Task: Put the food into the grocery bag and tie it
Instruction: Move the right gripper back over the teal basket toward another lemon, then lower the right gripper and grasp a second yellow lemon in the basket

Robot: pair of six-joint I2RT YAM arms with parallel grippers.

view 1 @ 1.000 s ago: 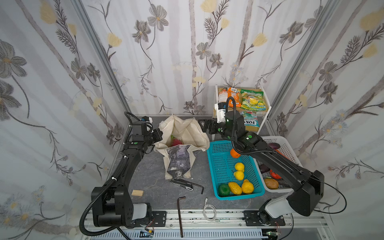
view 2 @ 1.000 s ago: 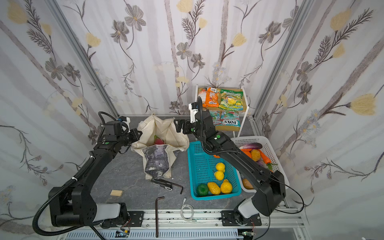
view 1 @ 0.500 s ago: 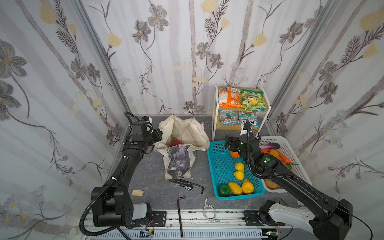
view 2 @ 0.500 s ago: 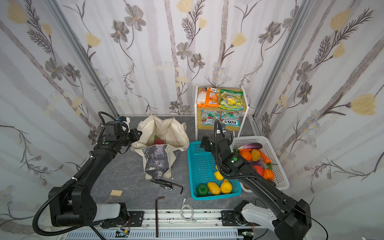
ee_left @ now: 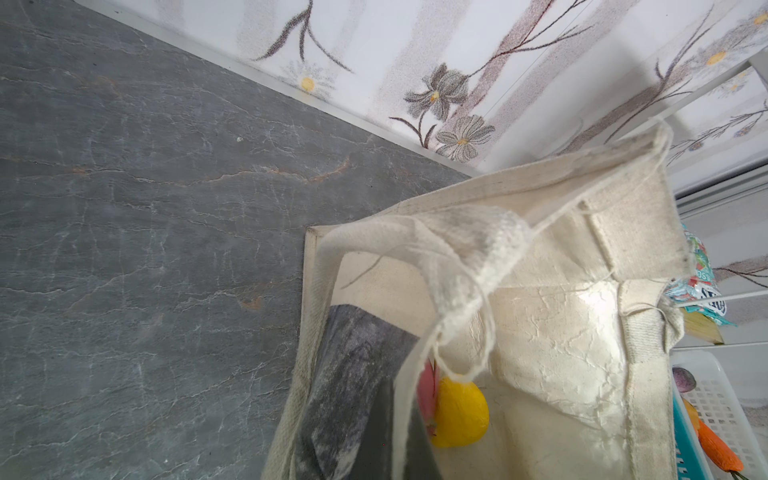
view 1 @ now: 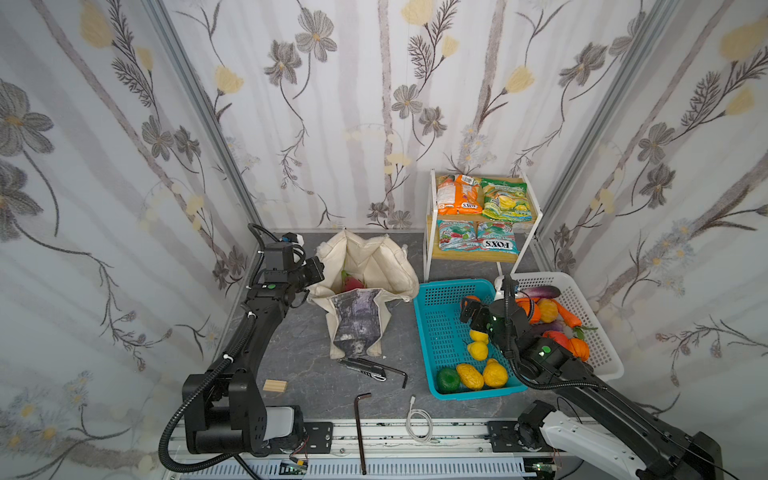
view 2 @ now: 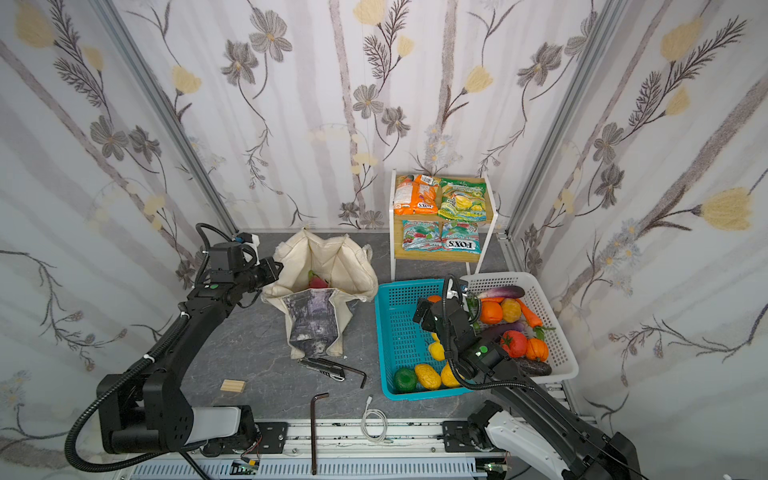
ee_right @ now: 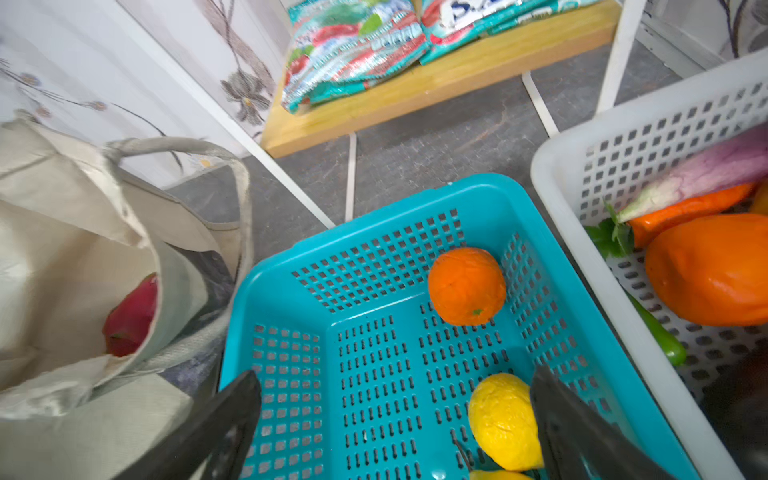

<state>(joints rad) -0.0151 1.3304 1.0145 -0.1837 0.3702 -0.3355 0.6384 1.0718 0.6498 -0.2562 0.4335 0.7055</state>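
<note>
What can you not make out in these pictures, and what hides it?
- Grocery bag contents, top views: its walls hide everything but the dragon fruit.
- Left end effector, top views: tips lost at the bag rim.
- Lemon, right wrist view: partly behind a finger of the right end effector.

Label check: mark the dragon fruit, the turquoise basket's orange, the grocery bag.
dragon fruit [ee_right: 131,318]: right wrist view, exposed pink side
orange [ee_right: 466,286]: right wrist view, centre
grocery bag [view 1: 359,320]: a top view, printed panel

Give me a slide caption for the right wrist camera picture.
Open right gripper above the turquoise basket, a lemon beside one finger and an orange inside.
</note>
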